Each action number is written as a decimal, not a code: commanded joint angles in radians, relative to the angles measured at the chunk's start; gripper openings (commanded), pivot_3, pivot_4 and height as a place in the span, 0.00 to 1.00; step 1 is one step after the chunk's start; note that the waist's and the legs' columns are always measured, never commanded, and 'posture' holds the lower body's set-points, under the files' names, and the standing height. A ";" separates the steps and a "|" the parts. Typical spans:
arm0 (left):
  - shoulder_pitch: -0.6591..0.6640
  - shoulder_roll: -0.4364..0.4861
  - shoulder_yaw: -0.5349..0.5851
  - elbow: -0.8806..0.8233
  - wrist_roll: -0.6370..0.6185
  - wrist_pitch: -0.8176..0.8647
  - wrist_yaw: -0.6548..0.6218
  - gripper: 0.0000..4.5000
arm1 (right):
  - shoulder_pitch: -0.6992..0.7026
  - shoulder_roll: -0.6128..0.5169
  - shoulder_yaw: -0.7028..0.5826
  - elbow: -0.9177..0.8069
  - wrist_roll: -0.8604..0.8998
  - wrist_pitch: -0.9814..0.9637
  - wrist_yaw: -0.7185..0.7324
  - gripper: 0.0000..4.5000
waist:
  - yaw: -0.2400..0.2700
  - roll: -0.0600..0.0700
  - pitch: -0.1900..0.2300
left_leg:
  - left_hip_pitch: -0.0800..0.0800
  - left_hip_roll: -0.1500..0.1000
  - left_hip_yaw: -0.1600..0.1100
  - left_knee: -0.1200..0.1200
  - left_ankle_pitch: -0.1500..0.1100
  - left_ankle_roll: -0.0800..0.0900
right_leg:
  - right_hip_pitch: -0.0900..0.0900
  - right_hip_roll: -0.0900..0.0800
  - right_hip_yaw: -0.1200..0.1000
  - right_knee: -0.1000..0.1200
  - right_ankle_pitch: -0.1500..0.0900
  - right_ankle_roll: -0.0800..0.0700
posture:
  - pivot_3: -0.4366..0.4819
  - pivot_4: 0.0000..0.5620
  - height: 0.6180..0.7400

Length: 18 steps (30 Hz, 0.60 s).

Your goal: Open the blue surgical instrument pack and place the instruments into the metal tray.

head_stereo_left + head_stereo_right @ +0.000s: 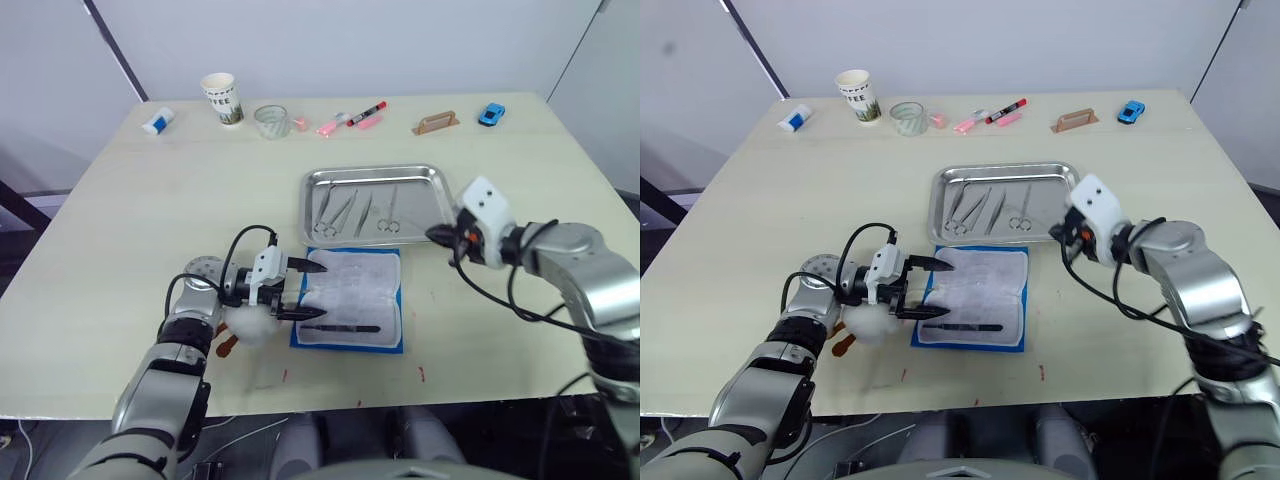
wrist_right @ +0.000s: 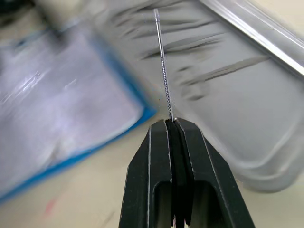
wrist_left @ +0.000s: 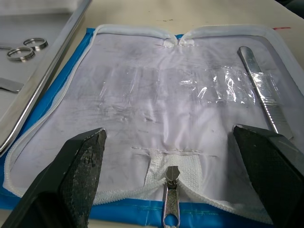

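Note:
The blue surgical instrument pack (image 1: 350, 300) lies open and flat near the table's front, pale lining up. One slim instrument (image 1: 345, 328) still rests along its near side, also seen as a silvery tool (image 3: 259, 90) in the left wrist view. My left gripper (image 1: 318, 291) stands open at the pack's left edge, a finger on either side of the zipper pull (image 3: 170, 199). Behind the pack, the metal tray (image 1: 375, 170) holds several instruments (image 1: 340, 212). My right gripper (image 1: 437, 236) hovers at the tray's right front corner, shut on a thin metal instrument (image 2: 163, 66).
A white plush toy (image 1: 250, 325) lies under my left wrist. Along the table's far edge stand a paper cup (image 1: 223, 99), a glass (image 1: 270, 121), pink and red markers (image 1: 365, 112), a wooden block (image 1: 436, 122), a blue toy car (image 1: 491, 114) and a white-blue item (image 1: 158, 121).

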State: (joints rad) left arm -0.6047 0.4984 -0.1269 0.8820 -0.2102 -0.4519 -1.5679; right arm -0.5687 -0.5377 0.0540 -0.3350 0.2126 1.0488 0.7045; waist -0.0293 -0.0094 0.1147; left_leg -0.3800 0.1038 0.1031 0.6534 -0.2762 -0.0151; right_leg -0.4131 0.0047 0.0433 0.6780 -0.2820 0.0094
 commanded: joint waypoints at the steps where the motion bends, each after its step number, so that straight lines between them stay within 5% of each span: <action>1: 0.041 0.000 -0.036 0.045 0.063 0.003 -0.004 1.00 | -0.117 0.163 -0.092 0.128 -0.003 0.049 -0.191 0.01 | -0.002 0.001 0.000 | 0.000 0.000 0.000 0.000 0.000 0.000 | 0.000 0.000 0.000 0.001 0.000 0.000 | 0.48 0.27 1.00; 7: 0.051 -0.004 -0.029 0.029 0.056 0.008 0.004 1.00 | -0.227 0.345 -0.165 0.397 -0.030 -0.035 -0.401 0.01 | -0.001 0.002 -0.001 | -0.001 0.000 0.000 0.000 0.000 0.000 | 0.000 0.000 -0.001 0.000 0.000 0.000 | 0.48 0.27 1.00; 18: 0.062 -0.006 -0.023 0.011 0.057 0.011 0.013 1.00 | -0.319 0.495 -0.250 0.716 -0.044 -0.158 -0.639 0.01 | -0.007 0.003 -0.001 | -0.001 0.000 0.000 0.000 0.000 0.000 | 0.000 -0.001 0.000 0.000 0.000 0.000 | 0.48 0.27 1.00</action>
State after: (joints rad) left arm -0.5845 0.4993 -0.1141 0.8542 -0.2090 -0.4486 -1.5617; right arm -0.8499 -0.0584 -0.1756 0.3675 0.1678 0.9283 0.1100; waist -0.0361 -0.0069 0.1139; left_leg -0.3808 0.1037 0.1029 0.6530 -0.2761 -0.0151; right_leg -0.4131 0.0037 0.0429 0.6784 -0.2819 0.0097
